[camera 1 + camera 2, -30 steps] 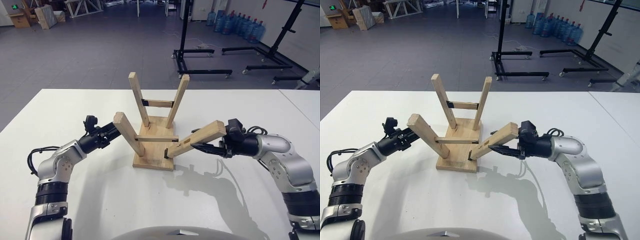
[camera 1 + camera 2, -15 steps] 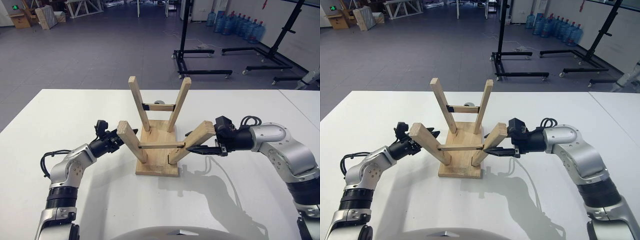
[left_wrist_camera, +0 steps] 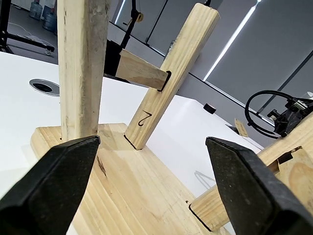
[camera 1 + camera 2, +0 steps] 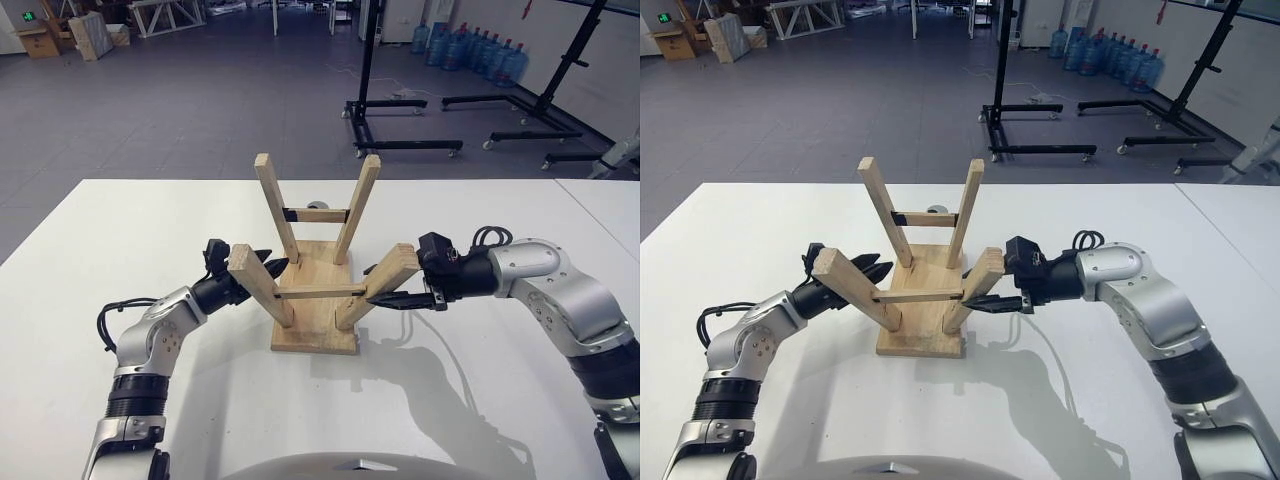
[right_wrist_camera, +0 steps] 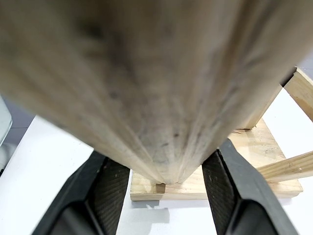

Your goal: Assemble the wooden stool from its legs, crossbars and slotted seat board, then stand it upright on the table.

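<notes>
The stool lies upside down on the white table (image 4: 480, 400), its seat board (image 4: 315, 335) flat and its legs pointing up. The two rear legs (image 4: 275, 205) are joined by a crossbar (image 4: 318, 214). A thin crossbar (image 4: 320, 292) links the front left leg (image 4: 260, 285) and the front right leg (image 4: 375, 290), both leaning outward. My left gripper (image 4: 262, 258) is open beside the top of the front left leg, with nothing between its fingers (image 3: 54, 176). My right gripper (image 4: 395, 285) is shut on the front right leg (image 5: 146, 73) near its upper end.
A round grommet hole (image 3: 44, 86) sits in the table behind the stool. Black wheeled frames (image 4: 400, 110) and water bottles (image 4: 480, 45) stand on the floor far beyond the table. White tabletop extends on both sides and in front.
Both arms moved inward. The front right leg, splayed wide before, now stands steeper on the seat board. My left gripper slid past the left leg's top.
</notes>
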Controlling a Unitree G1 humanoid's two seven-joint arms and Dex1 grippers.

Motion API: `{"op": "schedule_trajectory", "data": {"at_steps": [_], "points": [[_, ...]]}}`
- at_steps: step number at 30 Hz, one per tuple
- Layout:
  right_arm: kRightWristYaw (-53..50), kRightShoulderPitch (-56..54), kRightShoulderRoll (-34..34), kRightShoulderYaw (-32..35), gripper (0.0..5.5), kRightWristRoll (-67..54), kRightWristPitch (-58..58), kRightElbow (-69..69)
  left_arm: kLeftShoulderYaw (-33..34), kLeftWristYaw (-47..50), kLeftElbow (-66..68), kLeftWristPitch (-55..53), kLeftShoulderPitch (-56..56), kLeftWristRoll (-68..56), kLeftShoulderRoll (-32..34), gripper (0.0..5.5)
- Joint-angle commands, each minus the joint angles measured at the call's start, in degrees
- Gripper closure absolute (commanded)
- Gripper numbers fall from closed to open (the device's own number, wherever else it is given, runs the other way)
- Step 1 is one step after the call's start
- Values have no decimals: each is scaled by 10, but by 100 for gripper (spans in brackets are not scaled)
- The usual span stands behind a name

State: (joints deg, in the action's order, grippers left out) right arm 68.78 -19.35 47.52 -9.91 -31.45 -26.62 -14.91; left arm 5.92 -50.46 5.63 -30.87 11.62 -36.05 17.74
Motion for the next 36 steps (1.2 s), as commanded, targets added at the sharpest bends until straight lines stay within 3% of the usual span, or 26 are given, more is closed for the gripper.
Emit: {"op": "schedule_trajectory", "data": {"at_steps": [1,9,17,20,27,32,36], "points": [[-11,19,14,-29,345,52,-20,27,-15,-3,10,2,-6,7,-8,154],[-70,17,-28,13,223,47,-19,19,-1,-1,14,8,-9,6,-2,154],[-77,104,-12,101,223,-8,-50,-27,19,9,-8,-1,-27,0,4,154],[-115,120,-23,180,223,-87,-99,-74,16,38,-5,3,-24,-2,-30,154],[-140,188,8,247,223,-107,-123,-112,-5,111,-36,7,-50,5,-100,154],[-136,117,51,324,223,-123,-112,-56,-31,152,-64,10,-72,20,-128,154],[-142,61,59,343,223,-165,-122,-73,-58,189,-78,9,-81,38,-148,154]]}}
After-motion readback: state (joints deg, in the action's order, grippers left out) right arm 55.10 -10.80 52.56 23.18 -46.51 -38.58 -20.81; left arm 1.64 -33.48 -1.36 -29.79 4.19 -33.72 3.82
